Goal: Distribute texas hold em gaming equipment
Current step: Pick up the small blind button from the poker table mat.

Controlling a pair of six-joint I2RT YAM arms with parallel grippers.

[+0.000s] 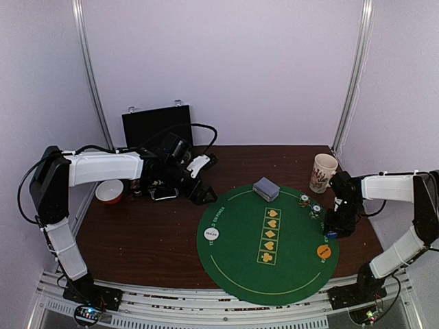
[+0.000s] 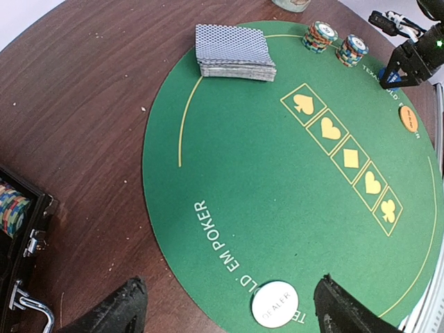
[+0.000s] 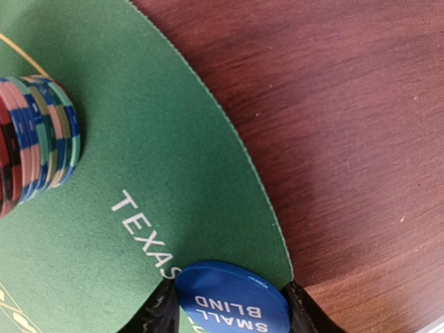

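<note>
A round green poker mat lies mid-table. On it are a grey-blue-backed card deck, two multicoloured chip stacks, an orange disc and a white dealer disc. My right gripper is shut on a blue "SMALL BLIND" disc, low over the mat's right edge. A chip stack is close beside it. My left gripper is open and empty, raised over the mat's left rim.
A black hinged chip case stands open at the back left, with chips in it. A cream printed mug stands at the back right beside the mat. A bowl, white inside and red outside, sits at the left.
</note>
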